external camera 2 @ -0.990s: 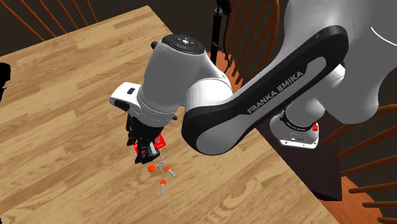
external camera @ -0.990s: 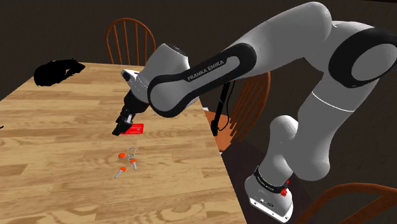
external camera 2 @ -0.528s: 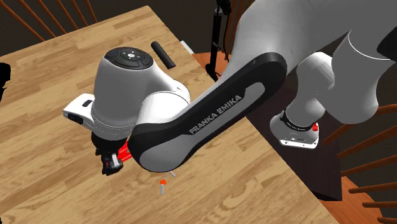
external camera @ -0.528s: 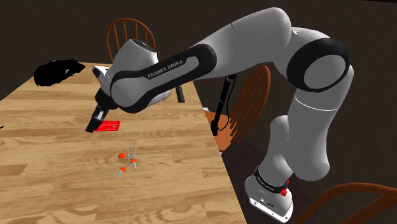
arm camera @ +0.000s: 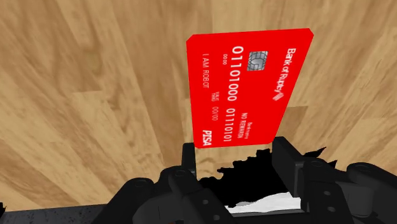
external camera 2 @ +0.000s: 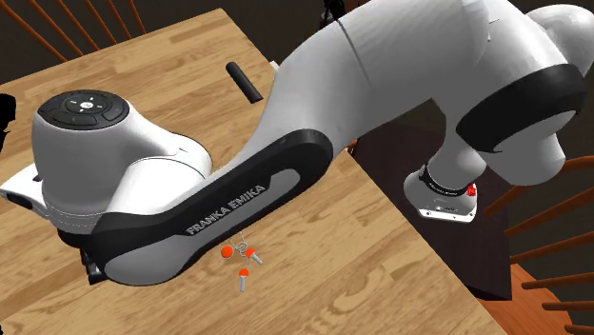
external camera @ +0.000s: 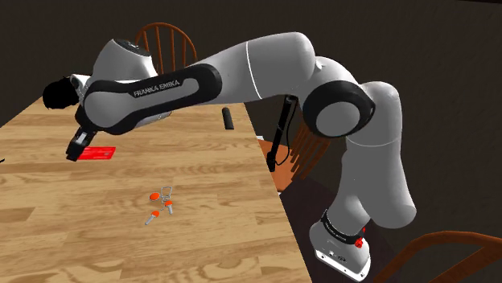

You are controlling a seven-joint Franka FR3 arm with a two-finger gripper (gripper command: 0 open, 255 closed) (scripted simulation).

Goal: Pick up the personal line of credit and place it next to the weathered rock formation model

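Red and lettered in white, the credit card [arm camera: 248, 89] sits clamped by its short edge between the two black fingers of the gripper [arm camera: 232, 153], the rest of it jutting out over the wooden table [external camera: 201, 177]. In the shoulder view we see the card [external camera: 100, 152] lying nearly level and low over the boards beside the gripper [external camera: 78, 149]; we cannot tell whether it touches the wood.

Compared with half a second ago, the card has travelled towards the shoulder view's left. It is now well away from the orange-headed keys [external camera: 161, 205], which it hung just above a second ago. The arm has stretched out further across the table, and its forearm now partly covers the black rock model [external camera: 55, 96] at the far corner. The card is nearer that model than before but still apart from it.

The keys [external camera 2: 240, 257] and the dark cylinder [external camera: 228, 118] near the table's edge lie where they did.
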